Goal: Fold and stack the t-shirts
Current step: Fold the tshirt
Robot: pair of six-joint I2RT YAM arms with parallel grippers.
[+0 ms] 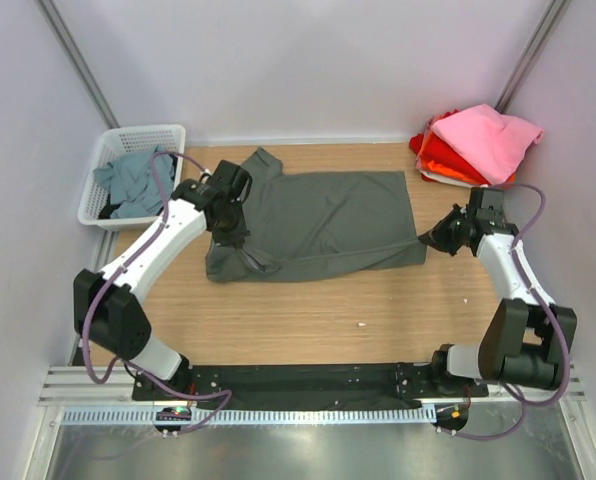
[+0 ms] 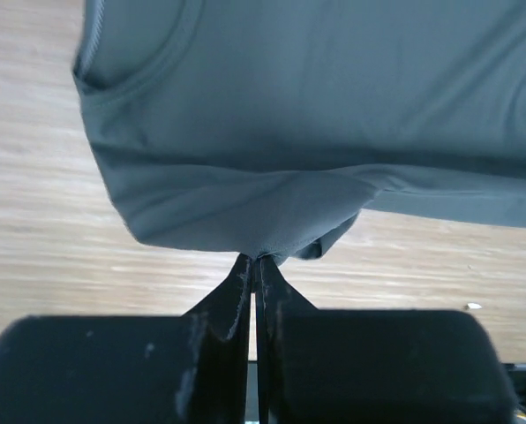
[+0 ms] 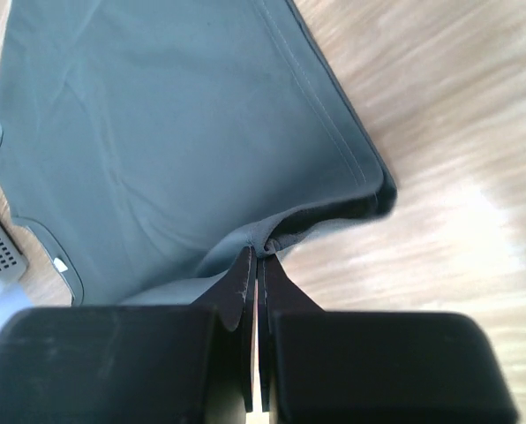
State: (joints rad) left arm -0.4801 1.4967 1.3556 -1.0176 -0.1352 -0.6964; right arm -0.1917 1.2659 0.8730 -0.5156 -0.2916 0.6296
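**Inspection: charcoal t-shirt pinched at both ends, near edge lifted off the tabletop**

Far left: a white lattice basket sits at the back left corner of the tabletop. A teal-grey t-shirt lies crumpled inside it. I can make out a darker item beneath that shirt.

Left of centre: my left fingers are closed, tips together, on a gathered fold of the charcoal-grey t-shirt. The grip is at the shirt's left end. The left wrist view shows the curved neckline seam just up and left of the pinch. The cloth bunches into a small peak where I hold it.

Centre: the charcoal-grey t-shirt lies spread across the middle of the tabletop with its long side running left to right. It is mostly flat, with wrinkles near its left end. One sleeve points toward the back wall.

Near centre, in front of the shirt: a small white speck lies on bare wood, apart from the cloth.

Right of centre: my right fingers are closed on the shirt's near right corner. The stitched hem there is lifted and curled under.

Far right: a pink t-shirt lies on top of orange-red t-shirts in the back right corner. This pile is only a small gap from the charcoal shirt.
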